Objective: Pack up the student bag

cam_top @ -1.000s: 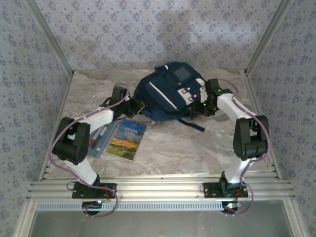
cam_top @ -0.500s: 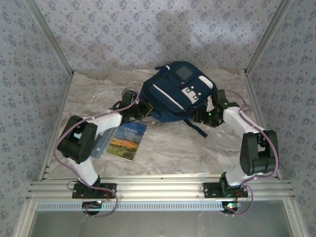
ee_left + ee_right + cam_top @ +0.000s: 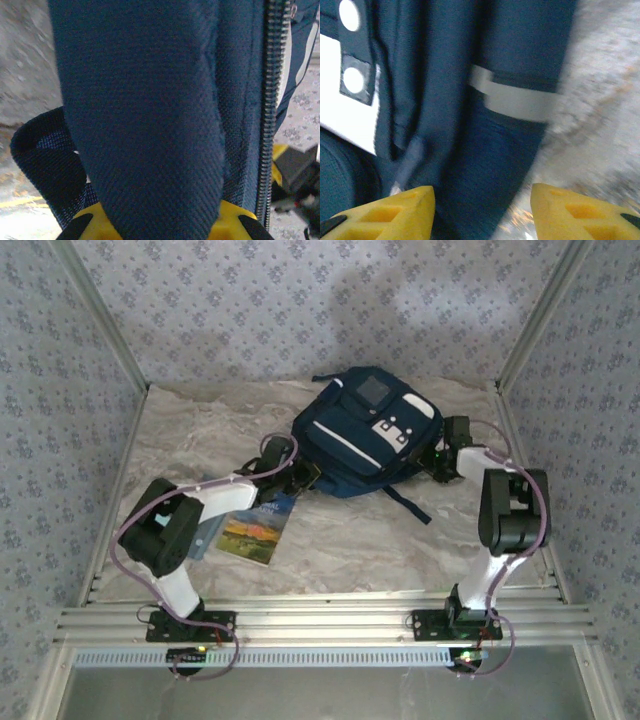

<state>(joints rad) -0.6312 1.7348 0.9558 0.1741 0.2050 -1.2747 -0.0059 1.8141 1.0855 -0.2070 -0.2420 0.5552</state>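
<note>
At far centre of table [image 3: 330,550], student bag [image 3: 365,435] lies front-up. Left gripper [image 3: 300,475] is clamped tight on a fold at its near-left edge. Right gripper [image 3: 440,462] sits at its right side, jaws apart, holding nothing. Judgement: close right on side fabric squarely, then pull both 2 grips evenly; book [image 3: 255,530] waits nearby.

A large navy-blue fabric backpack [image 3: 352,445] is laid front-up on the table, past centre toward 1 o'clock. A grey square patch [image 3: 372,390] is carried at its far end, with white stripes [image 3: 335,433] and a white-tabbed pocket [image 3: 395,430] nearer. A dark strap [image 3: 408,503] is trailed toward 5 o'clock.
</note>
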